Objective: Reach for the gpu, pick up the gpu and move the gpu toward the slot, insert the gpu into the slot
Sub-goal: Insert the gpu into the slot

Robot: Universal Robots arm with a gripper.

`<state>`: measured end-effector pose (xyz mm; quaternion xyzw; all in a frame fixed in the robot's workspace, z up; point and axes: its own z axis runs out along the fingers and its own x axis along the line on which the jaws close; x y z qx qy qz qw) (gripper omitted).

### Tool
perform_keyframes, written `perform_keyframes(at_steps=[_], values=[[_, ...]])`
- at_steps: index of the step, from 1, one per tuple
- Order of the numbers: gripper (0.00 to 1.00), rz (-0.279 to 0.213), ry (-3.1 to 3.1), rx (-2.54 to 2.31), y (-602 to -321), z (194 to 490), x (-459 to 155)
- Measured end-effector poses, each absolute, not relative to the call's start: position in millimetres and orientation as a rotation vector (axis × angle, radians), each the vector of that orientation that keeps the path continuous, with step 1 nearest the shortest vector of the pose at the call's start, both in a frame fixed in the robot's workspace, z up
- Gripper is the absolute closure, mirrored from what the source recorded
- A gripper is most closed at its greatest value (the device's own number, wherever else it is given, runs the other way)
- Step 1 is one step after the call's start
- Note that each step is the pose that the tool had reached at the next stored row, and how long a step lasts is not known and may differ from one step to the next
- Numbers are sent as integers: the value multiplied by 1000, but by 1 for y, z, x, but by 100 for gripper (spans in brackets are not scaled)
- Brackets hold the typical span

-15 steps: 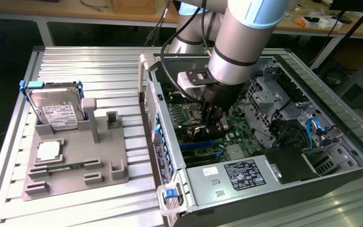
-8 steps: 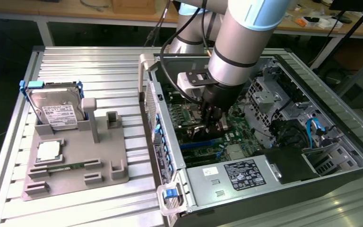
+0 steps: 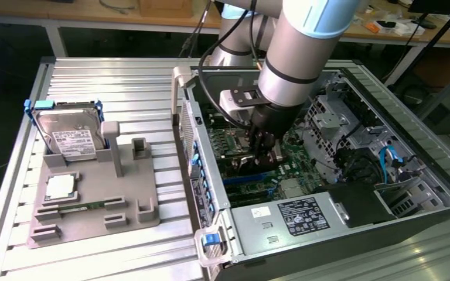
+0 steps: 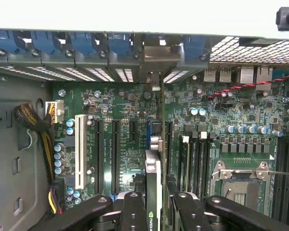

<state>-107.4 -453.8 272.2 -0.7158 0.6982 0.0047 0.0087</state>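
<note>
Gripper (image 3: 262, 153) — two black, bolt-studded fingers (image 4: 134, 211) on a smooth grey cylindrical arm — lowered inside the open computer case (image 3: 412, 196) and clamped on the gpu (image 4: 153, 180). Seen edge-on in the wrist view, the gpu is a thin flat card standing upright between the fingers. Its far end reaches the perforated rear wall of the case, below a row of blue plastic latches (image 4: 43, 41). The card stands over the green motherboard (image 4: 120, 110), in line with a blue slot (image 4: 148, 137); whether its edge is seated cannot be told. Long black slots and one white slot (image 4: 80, 149) run parallel beside it, and a square metal-framed processor socket (image 4: 241, 185) lies further off. On the exterior view's left, a ribbed aluminium table (image 3: 115, 76) carries a matte grey fixture (image 3: 131, 190) holding a boxy silver hard drive (image 3: 72, 137) and a slim green memory stick (image 3: 80, 206).
</note>
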Motion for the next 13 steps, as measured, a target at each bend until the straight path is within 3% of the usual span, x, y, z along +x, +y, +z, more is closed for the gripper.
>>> perform_keyframes(at_steps=[13], values=[[73, 15, 2182, -2236, -454, 273, -108]])
